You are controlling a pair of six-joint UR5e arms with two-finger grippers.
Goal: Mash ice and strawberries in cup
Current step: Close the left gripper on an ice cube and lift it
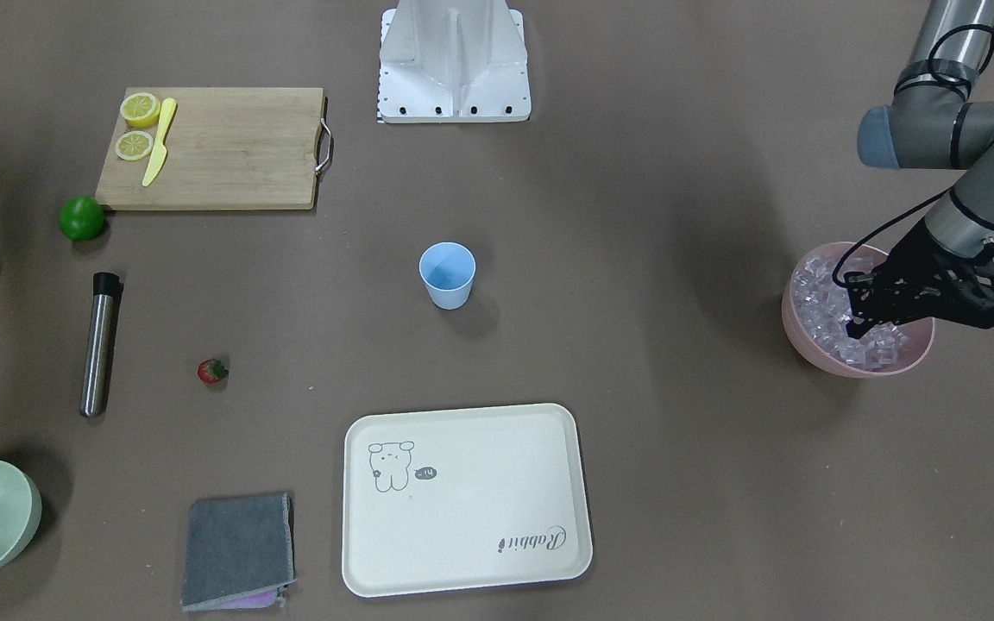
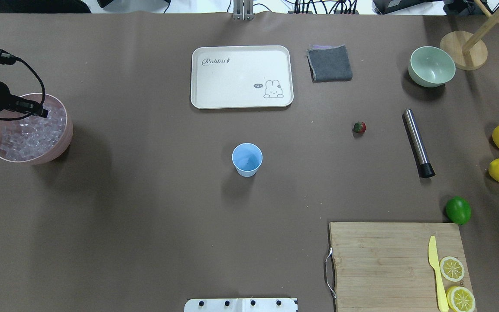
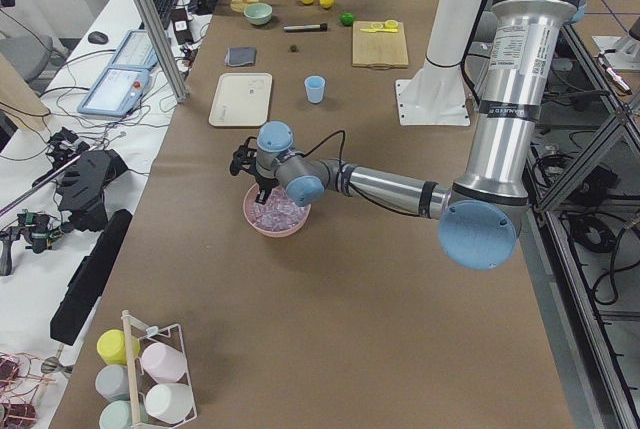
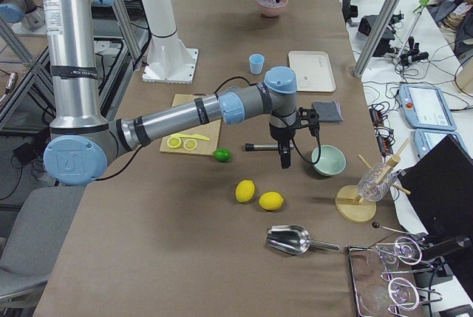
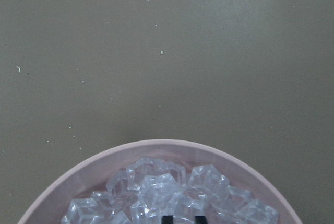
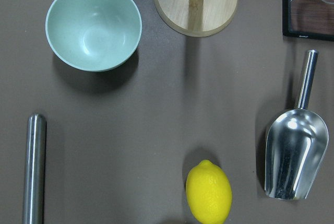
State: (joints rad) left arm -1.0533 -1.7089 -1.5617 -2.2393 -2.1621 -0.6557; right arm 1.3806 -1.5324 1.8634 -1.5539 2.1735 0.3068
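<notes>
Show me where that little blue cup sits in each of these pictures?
Front-facing: the cup stands mid-table, above the cream tray.
Overhead: near the centre, below the tray.
Exterior left: upper middle, right of the tray.
Exterior right: upper middle, left of the tray.
Left wrist: not in it.
Right wrist: not in it.
Shared landmark: the tray, in all four fixed views.

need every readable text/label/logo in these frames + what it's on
"Rabbit", in script, at one corner of the cream tray.
"hi~", in a tiny speech bubble beside the rabbit drawing on the same tray; read with some doubt.
Vertical print on the left arm and on the right arm: too small to read.
Nothing else legible.
</notes>
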